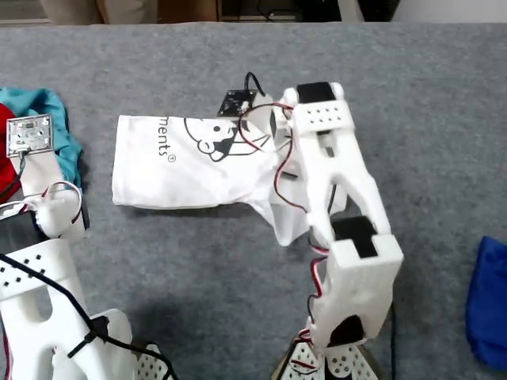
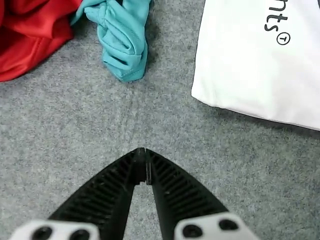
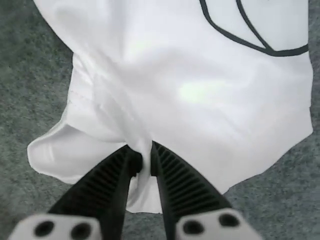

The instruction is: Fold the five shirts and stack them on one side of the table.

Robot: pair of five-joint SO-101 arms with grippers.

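The right pincer (image 3: 142, 156) is clamped on a gathered ridge of the white shirt (image 3: 200, 90), with cloth puckering between its two black ribbed fingers. The hold looks suited to drawing this loose end over the body for a fold. Around the tips the fabric is bunched, and a flap lies past them on the grey table cover (image 3: 15, 75). Farther ahead of the tips the shirt lies flatter and shows part of a black line drawing. Seen from above, the shirt lies mid-table, squared at its far end and ragged under the right arm, so I judge it half folded.

The left pincer (image 2: 141, 159) has its tips together on nothing, low over bare cover — probably parked out of the way. Ahead to one side lies the white shirt's squared corner. Ahead to the other side is a crumpled teal shirt (image 2: 122, 40), with a red shirt (image 2: 30, 30) beyond it, both unfolded. Well apart from both pincers, a blue shirt (image 1: 487, 301) sits at the table's edge.
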